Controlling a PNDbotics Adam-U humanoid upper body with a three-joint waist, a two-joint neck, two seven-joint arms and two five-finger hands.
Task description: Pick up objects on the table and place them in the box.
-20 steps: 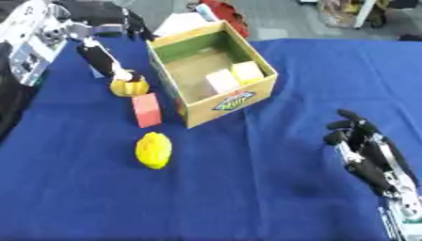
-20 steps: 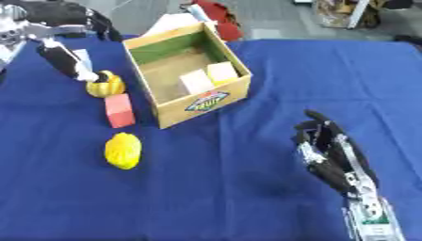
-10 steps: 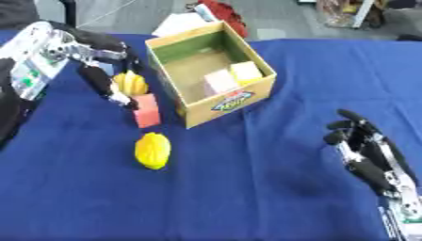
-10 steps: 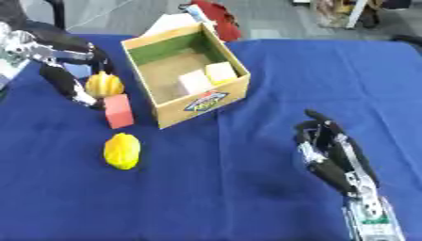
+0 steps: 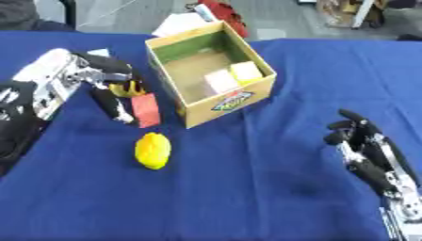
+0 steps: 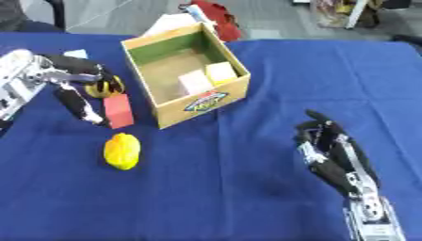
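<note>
An open cardboard box [image 5: 232, 99] stands at the back centre, holding a pale pink cube [image 5: 220, 80] and a yellow cube [image 5: 246, 72]. Left of it lies a small orange-yellow thing [image 6: 107, 86], with a red block [image 6: 118, 110] just in front. A yellow lemon [image 5: 152, 149] lies nearer me. My left hand [image 5: 89, 75] reaches in from the left, its fingers arched over the orange-yellow thing and its thumb stretched down beside the red block. My right hand [image 6: 331, 150] rests open at the lower right, fingers up.
A blue cloth covers the table [image 5: 247, 193]. Beyond the box lie a red object [image 5: 221, 12] and white paper [image 5: 178, 23]. A small light blue piece [image 6: 74, 53] sits behind my left hand.
My left hand has come down from the back left and now brackets the orange-yellow thing. The box, red block, lemon and right hand have stayed put.
</note>
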